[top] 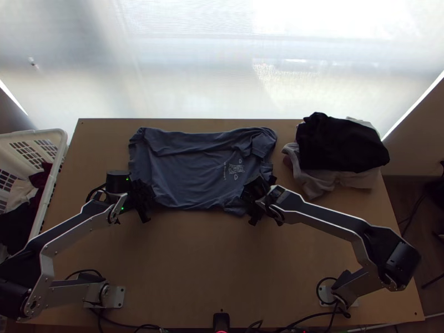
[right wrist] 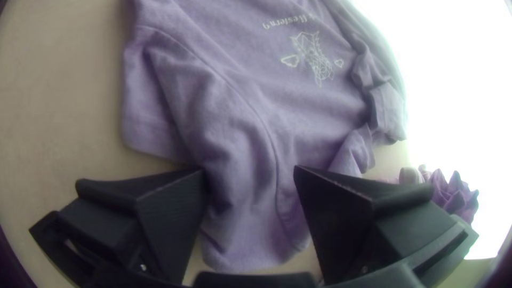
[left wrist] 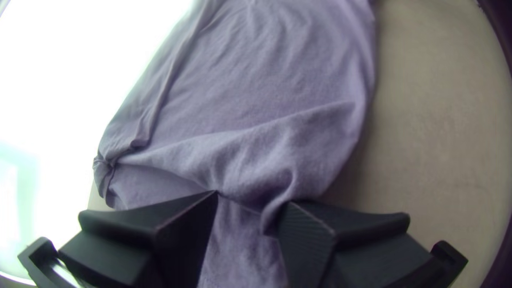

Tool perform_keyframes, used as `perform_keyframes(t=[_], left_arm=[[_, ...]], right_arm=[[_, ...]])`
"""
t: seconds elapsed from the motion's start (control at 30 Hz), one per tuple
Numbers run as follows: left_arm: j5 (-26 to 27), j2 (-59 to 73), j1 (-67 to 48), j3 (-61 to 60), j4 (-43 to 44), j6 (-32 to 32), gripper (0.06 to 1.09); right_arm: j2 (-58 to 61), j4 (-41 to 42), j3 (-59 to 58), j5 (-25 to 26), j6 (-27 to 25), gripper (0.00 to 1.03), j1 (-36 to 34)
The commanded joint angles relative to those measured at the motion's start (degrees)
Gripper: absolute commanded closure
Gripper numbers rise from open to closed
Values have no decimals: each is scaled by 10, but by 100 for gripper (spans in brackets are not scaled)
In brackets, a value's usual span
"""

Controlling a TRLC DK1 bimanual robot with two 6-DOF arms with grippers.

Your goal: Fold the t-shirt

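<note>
The blue-grey t-shirt (top: pixel 191 166) lies spread sideways across the upper middle of the table, wrinkled, its print near the right end. My left gripper (top: pixel 144 203) is at its lower left corner, my right gripper (top: pixel 256 204) at its lower right. In the left wrist view my left gripper (left wrist: pixel 250 200) is open, with a raised ridge of the shirt (left wrist: pixel 277 80) between and beyond its fingers. My right gripper (right wrist: pixel 249 170) in the right wrist view stands open around a loosely bunched part of the shirt (right wrist: pixel 234 106); a sleeve lies beside it.
On the table's right, a black garment (top: pixel 341 144) lies on a pale cloth (top: pixel 313 180). A white basket (top: pixel 62 139) with clothes stands at the left edge. Bare wood (top: pixel 194 261) stretches between the arms' bases, with cables along the near edge.
</note>
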Motion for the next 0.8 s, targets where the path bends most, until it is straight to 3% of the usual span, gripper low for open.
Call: perform_keyframes(t=[0.0, 0.1, 0.17, 0.27, 0.37, 0.53, 0.77], left_arm=[[-2, 12, 4, -6, 11, -14, 94], [-2, 12, 13, -10, 11, -13, 103], [-2, 11, 27, -9, 11, -13, 104], [-2, -2, 44, -2, -18, -5, 105], [-1, -31, 56, 17, -98, -3, 105], [3, -102, 63, 28, -208, 0, 105], [19, -248, 58, 56, -412, 0, 105]], right_arm=[[11, 43, -12, 8, -22, 55, 0], [20, 51, -20, 8, -31, 66, -1], [20, 60, -31, 8, -42, 83, -2], [1, 61, -51, 7, -58, 98, -3], [-36, 53, -70, 6, -61, 100, -3], [-116, -26, -87, -8, -59, 100, 26], [-223, -194, -82, -92, -53, 100, 31]])
